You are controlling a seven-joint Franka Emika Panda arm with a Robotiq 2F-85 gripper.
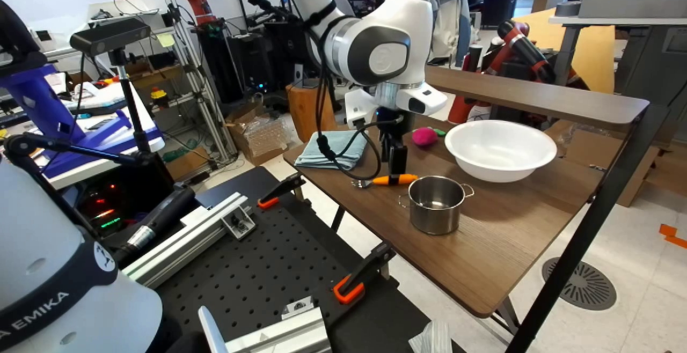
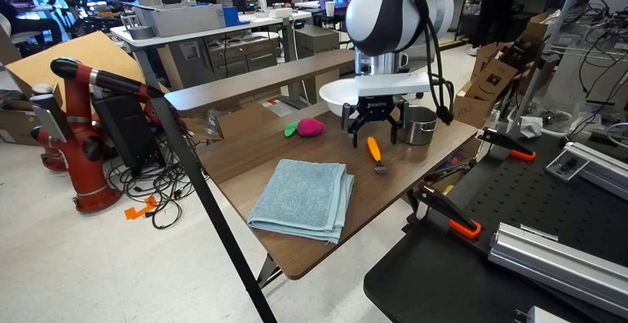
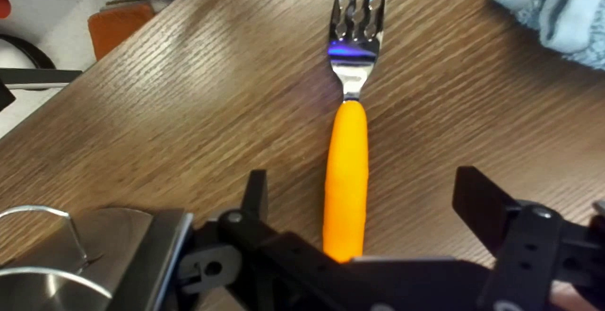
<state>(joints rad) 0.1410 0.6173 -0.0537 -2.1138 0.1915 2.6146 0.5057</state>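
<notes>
Rn, fork (image 3: 347, 169) lies just below pincer (image 2: 374, 141); jaws spread wide, 1 ea side.

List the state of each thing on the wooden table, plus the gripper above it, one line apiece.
Gripper: open, holding nothing
Fork: lying on the table, not gripped
Towel: folded, lying flat
Pot: upright, uncovered
Bowl: upright, uncovered
Pink toy: lying on its side
</notes>
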